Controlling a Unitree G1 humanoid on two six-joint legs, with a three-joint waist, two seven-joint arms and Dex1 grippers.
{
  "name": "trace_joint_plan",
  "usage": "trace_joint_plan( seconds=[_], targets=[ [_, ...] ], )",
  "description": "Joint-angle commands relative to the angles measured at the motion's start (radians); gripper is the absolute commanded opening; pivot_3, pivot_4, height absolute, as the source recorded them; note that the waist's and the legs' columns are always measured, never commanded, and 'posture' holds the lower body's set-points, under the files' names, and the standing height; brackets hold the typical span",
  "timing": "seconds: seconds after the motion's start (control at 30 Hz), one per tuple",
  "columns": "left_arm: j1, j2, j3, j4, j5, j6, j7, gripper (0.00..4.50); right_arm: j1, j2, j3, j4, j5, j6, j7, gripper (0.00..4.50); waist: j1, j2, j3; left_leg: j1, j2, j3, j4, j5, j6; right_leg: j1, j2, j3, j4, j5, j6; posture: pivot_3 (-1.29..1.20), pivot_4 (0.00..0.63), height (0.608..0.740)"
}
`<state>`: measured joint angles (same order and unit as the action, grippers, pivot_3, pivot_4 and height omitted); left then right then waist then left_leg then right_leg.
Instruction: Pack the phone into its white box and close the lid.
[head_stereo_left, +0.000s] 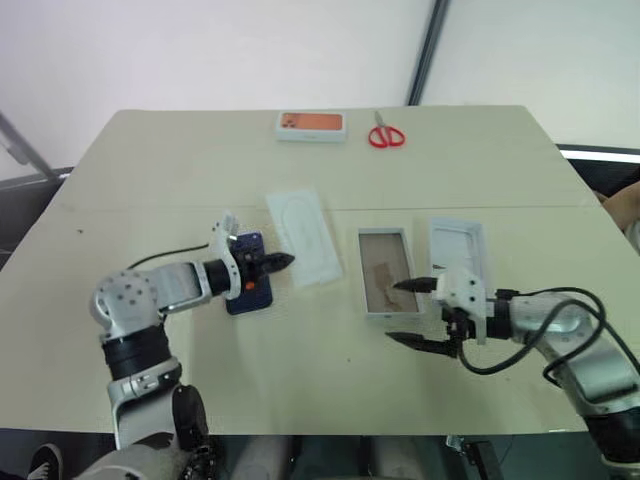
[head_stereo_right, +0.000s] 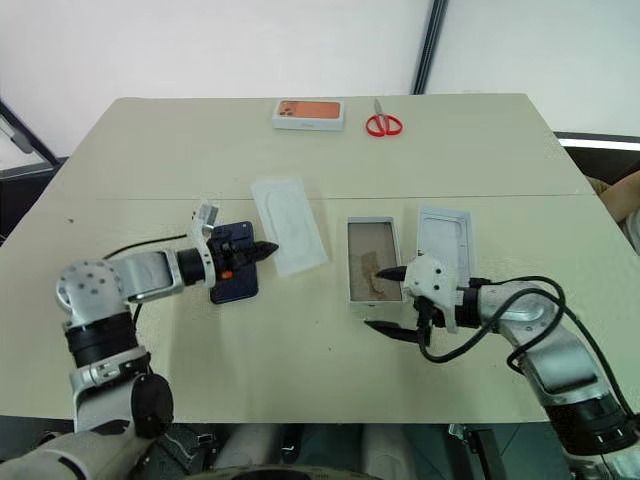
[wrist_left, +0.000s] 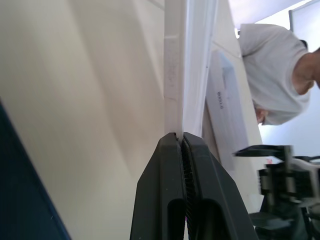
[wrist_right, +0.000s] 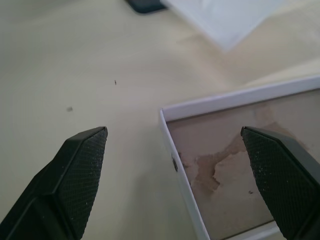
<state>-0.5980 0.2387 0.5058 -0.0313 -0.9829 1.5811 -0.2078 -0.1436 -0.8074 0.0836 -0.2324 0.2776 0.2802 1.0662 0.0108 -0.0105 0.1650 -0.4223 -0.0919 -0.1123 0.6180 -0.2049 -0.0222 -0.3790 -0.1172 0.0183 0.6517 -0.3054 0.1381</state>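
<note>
The left gripper (head_stereo_left: 283, 262) has its jaws closed together, and I judge that they hold a white card by its edge: in the left wrist view the two fingers meet on it. It hovers over the right edge of the phone (head_stereo_left: 250, 290), which lies flat on the table (head_stereo_left: 150, 170), left of centre, its far end under the gripper body. The step in hand looks like carrying the card toward the box; the next move probably calls for keeping these jaws shut and bringing the card to the box. The right gripper (head_stereo_left: 421, 313) has its jaws wide open and holds nothing; it stands at the near end of the white box (head_stereo_left: 385, 272), one finger above the tan floor and one outside on the table, perhaps ready to steady the box. The lid (head_stereo_left: 458, 248) lies just right of the box, open side up. Between the phone and the box is the white card (head_stereo_left: 306, 236), held up in the left gripper. At the far edge are an orange-topped box (head_stereo_left: 311, 125) and red scissors (head_stereo_left: 386, 134), well apart from the work.
</note>
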Motion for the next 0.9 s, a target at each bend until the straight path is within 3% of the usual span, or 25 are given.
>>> trace_joint_plan(
  seconds=[0.03, 0.1, 0.3, 0.67, 0.83, 0.9],
  targets=[
    [-0.013, 0.007, -0.005, -0.002, -0.014, -0.018, -0.033, 0.00, -0.048, -0.002, 0.019, 0.017, -0.010, 0.001, 0.021, 3.95, 0.000, -0.001, 0.000, 0.000, 0.000, 0.000, 0.000, 0.000, -0.001, 0.000, 0.000, 0.000, 0.000, 0.000, 0.000, 0.00, 0.150, 0.740],
    [-0.012, 0.017, -0.019, -0.013, -0.010, -0.021, -0.042, 0.00, -0.071, 0.012, 0.038, 0.033, -0.008, 0.016, 0.030, 3.14, 0.000, -0.001, 0.001, -0.001, 0.000, 0.000, 0.000, 0.001, -0.002, -0.001, 0.000, 0.000, 0.000, 0.000, 0.000, 0.00, 0.150, 0.740],
    [-0.027, 0.015, -0.004, -0.011, -0.015, -0.019, -0.041, 0.00, -0.095, 0.015, 0.098, 0.077, -0.065, -0.033, 0.057, 0.05, 0.000, -0.002, 0.001, -0.001, 0.000, 0.000, 0.000, 0.001, -0.002, -0.001, 0.000, 0.000, 0.000, 0.000, 0.000, 0.00, 0.150, 0.740],
    [-0.076, -0.039, 0.082, 0.025, -0.074, 0.028, -0.004, 0.00, -0.142, 0.147, 0.226, -0.053, -0.113, 0.007, 0.006, 0.05, -0.004, -0.002, 0.001, -0.001, 0.001, 0.000, -0.001, 0.002, -0.004, -0.002, 0.000, 0.000, 0.000, 0.000, 0.000, 0.00, 0.150, 0.740],
    [-0.059, -0.031, 0.053, 0.028, -0.142, 0.033, 0.013, 0.00, -0.160, 0.208, 0.269, -0.058, -0.143, 0.033, -0.042, 0.05, -0.001, -0.003, 0.001, -0.001, 0.000, -0.001, 0.000, 0.003, -0.005, -0.002, 0.000, 0.000, 0.001, 0.000, 0.000, 0.00, 0.150, 0.740],
    [-0.040, -0.027, 0.034, 0.019, -0.154, 0.033, 0.025, 0.00, -0.164, 0.233, 0.264, -0.059, -0.127, 0.046, -0.054, 0.61, -0.001, -0.003, 0.001, -0.001, 0.000, -0.001, 0.000, 0.003, -0.005, -0.002, 0.000, 0.000, 0.001, 0.000, 0.000, 0.00, 0.150, 0.740]
  ],
)
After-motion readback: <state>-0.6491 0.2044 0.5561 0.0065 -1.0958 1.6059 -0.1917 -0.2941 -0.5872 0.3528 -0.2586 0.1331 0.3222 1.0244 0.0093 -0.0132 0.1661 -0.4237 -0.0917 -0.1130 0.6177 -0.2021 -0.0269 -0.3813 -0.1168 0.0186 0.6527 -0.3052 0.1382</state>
